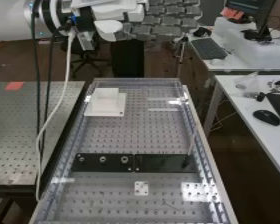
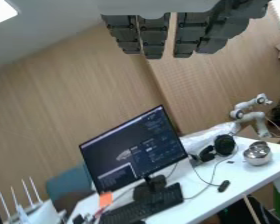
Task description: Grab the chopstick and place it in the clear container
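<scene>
Chopstick at the Black Plate, Hand High beyond It

In the high view, a thin, pale, near-upright rod (image 1: 192, 143), judged to be the chopstick, is being supported at the view's right end of the long black plate (image 1: 165, 163). The dark grey, many-jointed robot hand (image 1: 165, 24) is being held high beyond the plate's far side, its straight fingers being spread wide, with nothing grasped. The rod is thus being placed below the hand and towards the bench's near end; its steep axis is being crossed by the roughly level fingers, so a downward turn is probably being called for. In the wrist view, the straight fingers (image 2: 150, 37) are being set against a wood-panelled wall (image 2: 71, 95) and a black monitor (image 2: 134, 147).
</scene>
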Controlling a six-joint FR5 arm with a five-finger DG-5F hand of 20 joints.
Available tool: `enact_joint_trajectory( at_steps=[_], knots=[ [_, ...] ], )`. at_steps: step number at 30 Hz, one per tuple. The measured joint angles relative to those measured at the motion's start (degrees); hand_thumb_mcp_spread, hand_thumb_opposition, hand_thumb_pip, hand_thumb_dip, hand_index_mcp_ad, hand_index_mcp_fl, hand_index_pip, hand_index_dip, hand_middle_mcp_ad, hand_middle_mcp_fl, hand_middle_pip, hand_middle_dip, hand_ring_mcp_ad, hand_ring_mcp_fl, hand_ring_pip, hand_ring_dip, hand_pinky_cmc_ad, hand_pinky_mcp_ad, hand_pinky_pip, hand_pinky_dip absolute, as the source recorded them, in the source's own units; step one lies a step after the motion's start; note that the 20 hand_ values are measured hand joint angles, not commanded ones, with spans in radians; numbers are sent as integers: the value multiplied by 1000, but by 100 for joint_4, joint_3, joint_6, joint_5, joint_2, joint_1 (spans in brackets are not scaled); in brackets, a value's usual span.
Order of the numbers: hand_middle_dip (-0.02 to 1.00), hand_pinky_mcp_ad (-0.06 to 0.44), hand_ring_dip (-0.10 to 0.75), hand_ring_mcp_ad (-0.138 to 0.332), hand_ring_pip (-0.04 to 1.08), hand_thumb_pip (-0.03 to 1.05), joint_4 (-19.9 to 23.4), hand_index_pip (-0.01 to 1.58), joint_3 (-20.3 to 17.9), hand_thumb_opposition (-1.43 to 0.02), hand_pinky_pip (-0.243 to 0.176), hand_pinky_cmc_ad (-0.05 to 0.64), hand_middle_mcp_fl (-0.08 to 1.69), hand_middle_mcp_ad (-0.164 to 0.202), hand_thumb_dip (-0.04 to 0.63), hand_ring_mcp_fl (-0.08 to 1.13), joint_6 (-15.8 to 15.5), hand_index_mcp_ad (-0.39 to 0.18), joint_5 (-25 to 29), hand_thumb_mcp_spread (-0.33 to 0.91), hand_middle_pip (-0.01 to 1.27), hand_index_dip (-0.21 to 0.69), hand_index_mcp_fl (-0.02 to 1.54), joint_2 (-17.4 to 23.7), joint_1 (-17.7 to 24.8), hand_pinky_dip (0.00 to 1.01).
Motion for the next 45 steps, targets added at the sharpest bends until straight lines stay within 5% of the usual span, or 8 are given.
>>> enact_joint_trajectory(
  at_steps=[3, 6, 12, 17, 23, 35, 45],
  knots=[
    [24, 51, -14, 122, 16, 14, 528, 14, -119, -5, -10, 45, 24, 75, -3, 12, 441, 51, -30, 5, 17, -16, 24, -160, -117, 16],
    [96, 51, -10, 124, 23, 398, 932, 16, -233, -178, -12, 42, 202, 75, 66, 16, 909, 7, -19, 176, 72, 84, 164, -334, -234, 23],
    [367, 54, 37, 119, 58, 581, 1632, 37, -346, -539, -51, 113, 394, 70, 154, 0, 1941, -44, -15, 300, 99, 283, 323, -699, -434, 75],
    [510, 73, 63, 136, 80, 634, 2083, 51, -356, -620, -75, 136, 412, 70, 182, 10, 2783, -47, 22, 316, 103, 319, 356, -1174, -629, 91],
    [607, 86, 110, 150, 77, 700, 2142, 134, -233, -686, -91, 159, 412, 68, 237, 42, 3091, -49, 199, 321, 106, 339, 340, -1456, -737, 105],
    [641, 105, 185, 164, 77, 785, 2143, 623, 74, -740, -89, 171, 485, 72, 305, 145, 3565, -54, 649, 384, 119, 232, 450, -2074, -855, 120],
    [637, 119, 209, 164, 80, 764, 1637, 639, 496, -771, -94, 220, 557, 72, 305, 195, 3813, -72, 556, 393, 124, 188, 475, -2566, -910, 120]
  ],
)
